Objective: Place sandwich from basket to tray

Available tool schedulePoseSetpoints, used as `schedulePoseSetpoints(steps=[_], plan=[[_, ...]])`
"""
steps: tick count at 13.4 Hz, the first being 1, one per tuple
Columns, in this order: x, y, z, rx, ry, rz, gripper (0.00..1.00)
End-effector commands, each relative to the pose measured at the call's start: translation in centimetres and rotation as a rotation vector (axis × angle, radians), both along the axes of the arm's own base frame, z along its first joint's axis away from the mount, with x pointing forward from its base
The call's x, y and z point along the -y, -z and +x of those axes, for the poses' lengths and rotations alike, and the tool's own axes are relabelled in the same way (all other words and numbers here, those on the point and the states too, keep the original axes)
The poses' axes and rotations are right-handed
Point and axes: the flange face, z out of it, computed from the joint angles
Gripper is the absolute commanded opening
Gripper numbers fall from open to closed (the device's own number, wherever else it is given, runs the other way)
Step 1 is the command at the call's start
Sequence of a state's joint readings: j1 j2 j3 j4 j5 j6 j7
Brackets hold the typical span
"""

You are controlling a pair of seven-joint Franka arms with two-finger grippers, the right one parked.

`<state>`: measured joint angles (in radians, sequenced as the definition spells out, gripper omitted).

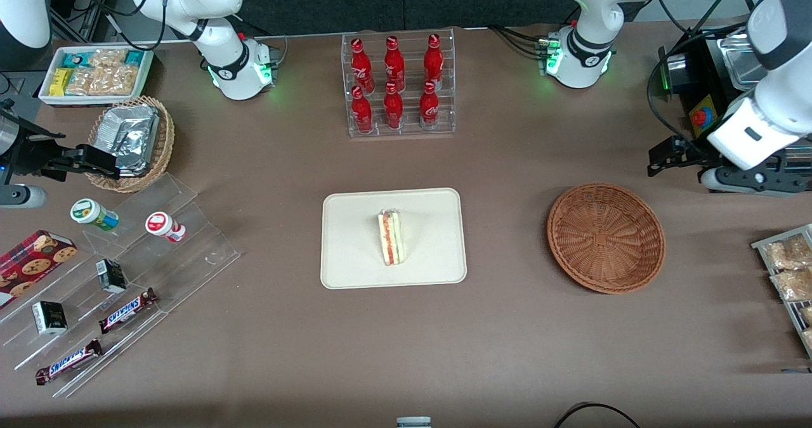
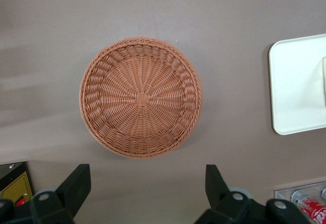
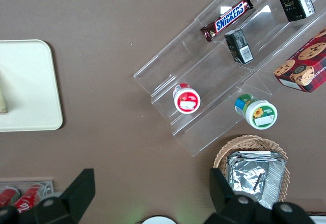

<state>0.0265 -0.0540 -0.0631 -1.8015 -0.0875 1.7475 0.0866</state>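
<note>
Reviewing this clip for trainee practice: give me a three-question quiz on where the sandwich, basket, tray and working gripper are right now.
1. True or false: the sandwich lies on the tray.
2. What does the basket hold? A) sandwich B) foil packets C) nothing
3. Fill in: the gripper hangs above the table beside the basket, with its fingers ____.

Key: 1 true; 2 C; 3 open.

The left arm reaches in from the working end of the table, its wrist bent low. Its gripper (image 2: 144, 191) hangs above the tabletop, fingers (image 2: 76, 186) spread wide and holding nothing.
</note>
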Motion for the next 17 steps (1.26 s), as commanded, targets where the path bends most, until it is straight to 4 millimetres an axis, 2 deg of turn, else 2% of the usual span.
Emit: schedulePoseSetpoints(steps=[1,3,6,17], plan=[[0.3,-3.0,0.3,0.004,-0.026,0.015,0.99],[0.2,-5.1,0.2,0.012,-0.025,0.023,0.99],[0.3,-6.5,0.2,0.035,-0.023,0.047,0.99],[0.7,-8.0,0.1,0.063,-0.037,0.044,0.99]])
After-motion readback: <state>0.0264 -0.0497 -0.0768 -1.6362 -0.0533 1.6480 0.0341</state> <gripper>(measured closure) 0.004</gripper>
